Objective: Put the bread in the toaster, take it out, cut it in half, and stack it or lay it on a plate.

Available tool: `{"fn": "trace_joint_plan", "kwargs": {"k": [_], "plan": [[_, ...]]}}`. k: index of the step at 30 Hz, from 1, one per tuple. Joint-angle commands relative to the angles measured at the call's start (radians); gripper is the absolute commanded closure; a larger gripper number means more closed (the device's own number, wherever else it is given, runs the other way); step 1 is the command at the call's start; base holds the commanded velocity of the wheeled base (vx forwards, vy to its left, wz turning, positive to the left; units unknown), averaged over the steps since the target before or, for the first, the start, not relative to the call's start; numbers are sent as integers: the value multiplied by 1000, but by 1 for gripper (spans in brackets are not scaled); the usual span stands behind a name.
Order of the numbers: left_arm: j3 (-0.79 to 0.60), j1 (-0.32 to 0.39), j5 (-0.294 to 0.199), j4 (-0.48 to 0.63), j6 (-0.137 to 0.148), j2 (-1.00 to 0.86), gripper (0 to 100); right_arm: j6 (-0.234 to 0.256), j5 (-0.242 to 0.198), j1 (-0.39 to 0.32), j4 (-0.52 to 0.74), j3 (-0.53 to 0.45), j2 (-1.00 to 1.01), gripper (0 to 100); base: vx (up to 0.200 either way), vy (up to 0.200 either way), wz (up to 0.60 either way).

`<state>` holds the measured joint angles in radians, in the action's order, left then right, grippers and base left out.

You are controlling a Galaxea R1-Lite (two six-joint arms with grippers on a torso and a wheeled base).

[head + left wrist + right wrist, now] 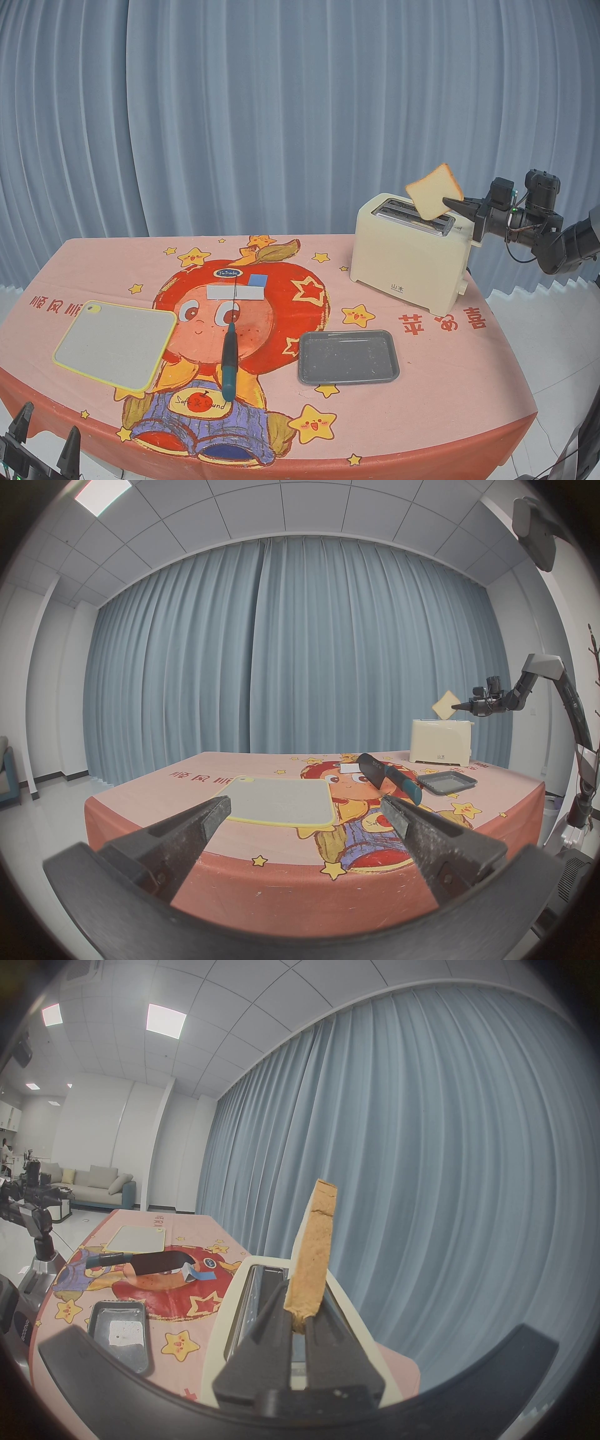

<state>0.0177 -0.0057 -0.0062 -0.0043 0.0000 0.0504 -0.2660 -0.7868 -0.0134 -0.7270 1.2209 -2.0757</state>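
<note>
Above the cream toaster (406,256) at the far right of the table (475,400), the right gripper (450,202) is pinching a slice of bread (434,191) by its lower edge. Its fingers are closed tight on the crust. The slice is hanging tilted in the air, just over the toaster's open slots and apart from them.

Down at the near left corner, the left gripper (306,811) is hovering short of the table edge with its jaws spread wide and nothing between them.

A grey rectangular tray (348,357) is sitting bare on the cartoon-apple tablecloth (187,262) in front of the toaster. A knife (230,359) with a teal handle is lying near the middle of the cloth, between the tray and a grey, yellow-rimmed cutting board (115,344) on the left. The knife's blade is pointing toward a small white and blue block (239,290). A blue-grey curtain (250,112) is hanging behind the table.
</note>
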Motion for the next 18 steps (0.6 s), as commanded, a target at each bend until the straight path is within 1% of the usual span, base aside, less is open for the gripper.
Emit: {"fn": "trace_joint_plan", "kwargs": {"k": [1, 11, 14, 16, 17, 18], "plan": [[-18, 0, 0, 0, 0, 0, 0, -4, -9, 0, 3, -35, 31, 100, 0, 0, 0], [-18, 0, 0, 0, 0, 0, 0, -4, -11, -2, 3, -52, 55, 100, 0, 0, 0], [-18, 0, 0, 0, 0, 0, 0, -4, -11, 7, 1, -83, 66, 100, 0, 0, 0], [-18, 0, 0, 0, 0, 0, 0, -4, -11, 7, 1, -83, 66, 100, 0, 0, 0], [-18, 0, 0, 0, 0, 0, 0, -15, -9, 9, 1, -115, 68, 100, 0, 0, 0], [-18, 0, 0, 0, 0, 0, 0, -18, -11, 7, 1, -116, 65, 100, 0, 0, 0]]}}
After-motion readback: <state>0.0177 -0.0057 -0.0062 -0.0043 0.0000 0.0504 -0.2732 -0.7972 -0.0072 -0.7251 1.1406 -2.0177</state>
